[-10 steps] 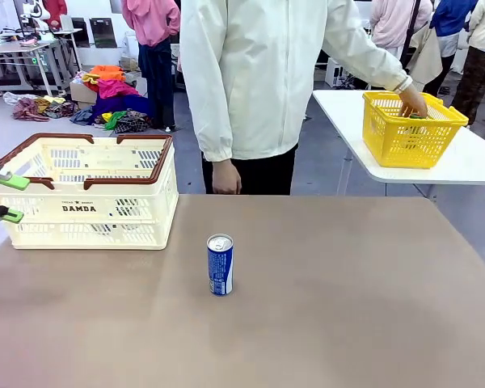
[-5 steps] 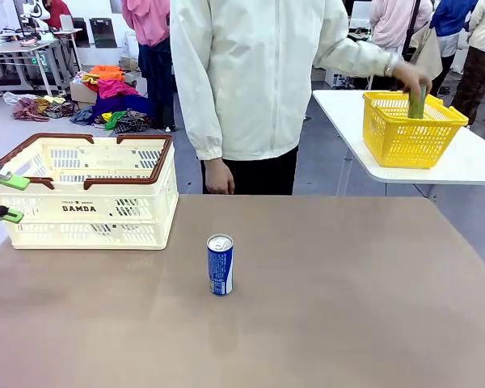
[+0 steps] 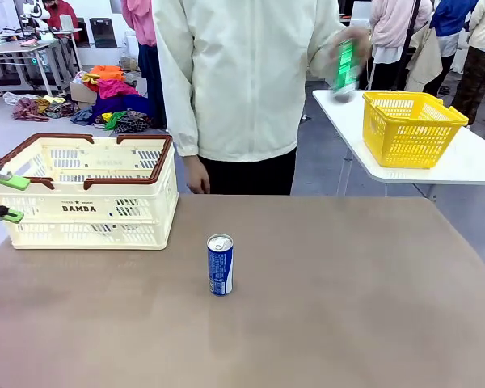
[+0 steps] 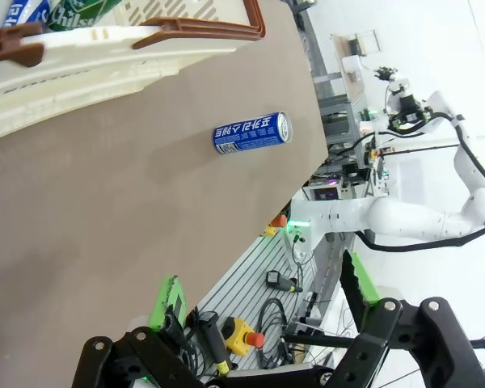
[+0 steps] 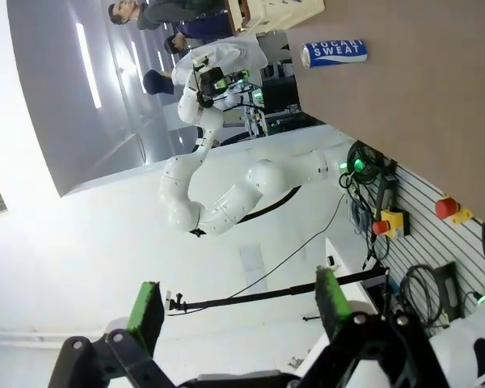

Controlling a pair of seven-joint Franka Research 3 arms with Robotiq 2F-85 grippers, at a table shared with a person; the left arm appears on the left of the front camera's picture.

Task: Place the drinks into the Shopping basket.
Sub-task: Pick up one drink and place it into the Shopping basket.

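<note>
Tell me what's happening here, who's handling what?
The person's hand holds a green can up in the air near the yellow basket on the side table. A blue can stands upright on the table, untouched. The DAMDA basket sits at its left with cans inside. The left gripper hangs open by that basket's outer side; the right gripper is open too, holding nothing.

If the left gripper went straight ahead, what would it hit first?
The left gripper would probably meet bare table short of the blue can; the Shopping basket sits aside. Depth unclear.
</note>
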